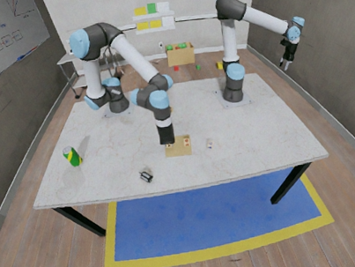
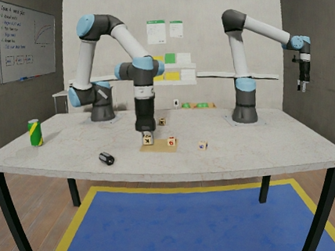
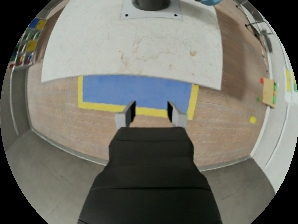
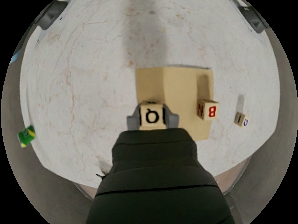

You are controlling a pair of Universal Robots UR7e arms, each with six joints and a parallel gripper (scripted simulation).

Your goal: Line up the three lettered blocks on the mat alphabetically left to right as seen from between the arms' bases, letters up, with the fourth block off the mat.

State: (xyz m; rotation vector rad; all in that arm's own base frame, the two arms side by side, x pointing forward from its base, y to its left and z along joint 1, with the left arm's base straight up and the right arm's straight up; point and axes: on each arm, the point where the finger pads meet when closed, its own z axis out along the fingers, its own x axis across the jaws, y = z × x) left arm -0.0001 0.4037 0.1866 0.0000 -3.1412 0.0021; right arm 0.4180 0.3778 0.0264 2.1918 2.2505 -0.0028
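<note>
My right gripper point(image 1: 167, 146) point(image 2: 147, 139) point(image 4: 151, 110) points down, shut on a pale block with a black Q on top point(image 4: 151, 115). This block is over one end of the tan mat point(image 1: 178, 152) point(image 2: 158, 149) point(image 4: 175, 82); whether it touches the mat is unclear. A block with a red B point(image 1: 186, 142) point(image 2: 171, 141) point(image 4: 211, 110) sits on the mat's other end. A block with blue marks point(image 1: 210, 143) point(image 2: 202, 145) point(image 4: 241, 119) lies off the mat. Another block point(image 2: 162, 122) stands behind the mat. My left gripper point(image 1: 284, 64) point(image 2: 302, 86) point(image 3: 151, 107) is open and empty.
A green and yellow can point(image 1: 72, 156) point(image 2: 35, 132) point(image 4: 26, 136) stands near one side of the table. A small black object point(image 1: 146, 176) point(image 2: 106, 158) lies near the table's front edge. My left arm is raised beyond the table's side.
</note>
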